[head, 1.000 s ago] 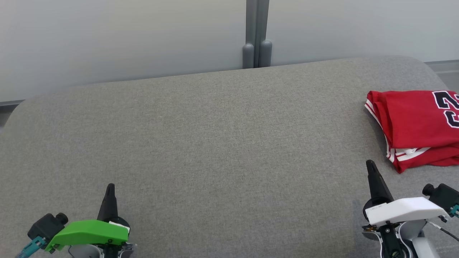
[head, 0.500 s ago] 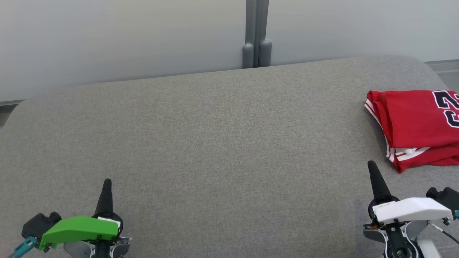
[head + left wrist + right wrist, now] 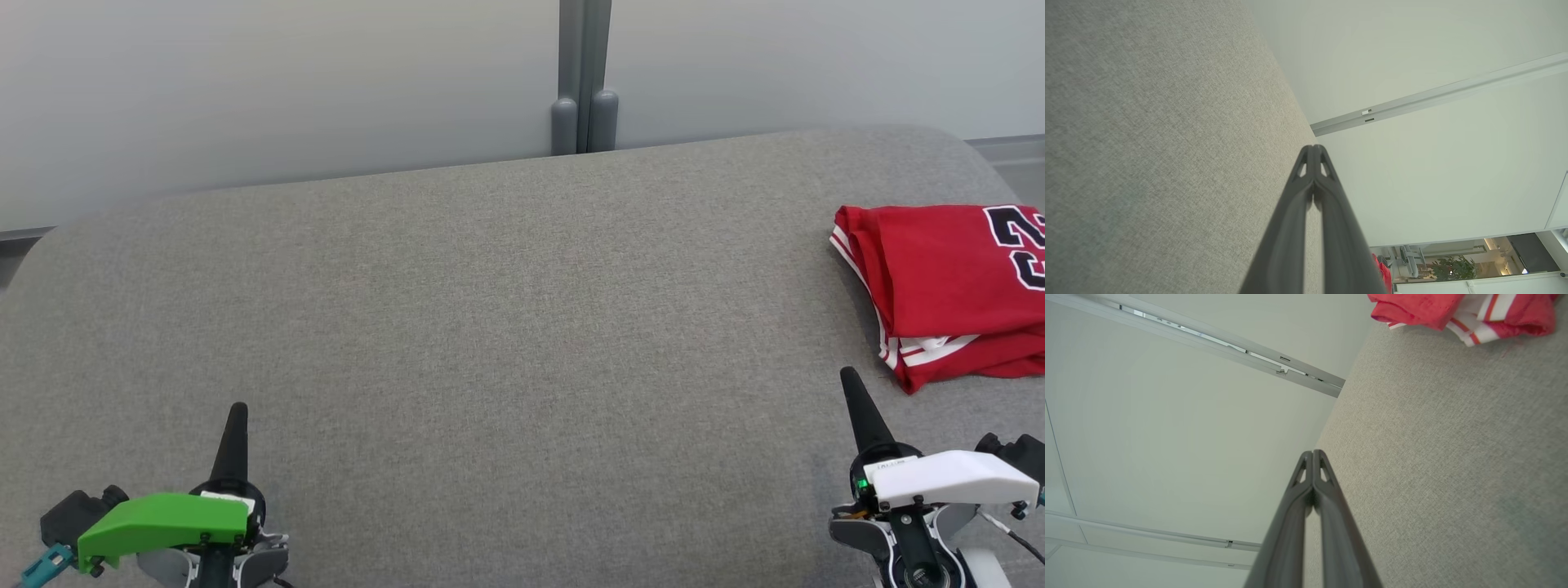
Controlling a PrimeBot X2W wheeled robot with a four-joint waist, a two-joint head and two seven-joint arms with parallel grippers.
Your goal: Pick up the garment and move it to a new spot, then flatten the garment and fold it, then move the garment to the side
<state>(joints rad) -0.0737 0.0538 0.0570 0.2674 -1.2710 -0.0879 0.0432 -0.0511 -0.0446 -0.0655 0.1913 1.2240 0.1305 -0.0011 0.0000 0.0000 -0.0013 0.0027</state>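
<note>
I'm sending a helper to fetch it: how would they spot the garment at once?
Start at the grey fabric surface below the wall. Near its right edge, beyond the right gripper, lies the garment: a folded red jersey with white-striped trim and a black number.

- The folded red jersey with white-striped trim and a black number (image 3: 939,286) is cut off by the right edge of the head view, so the number is left incomplete.
- In the right wrist view, the jersey (image 3: 1412,308) is cropped by the top edge.
- In the left wrist view, a thin sliver of the jersey (image 3: 1384,273) is seen; the rest is covered by the closed dark fingers of the left gripper (image 3: 1313,148).
- Distant furnishings (image 3: 1412,261) in that view are too small to be identified.
</note>
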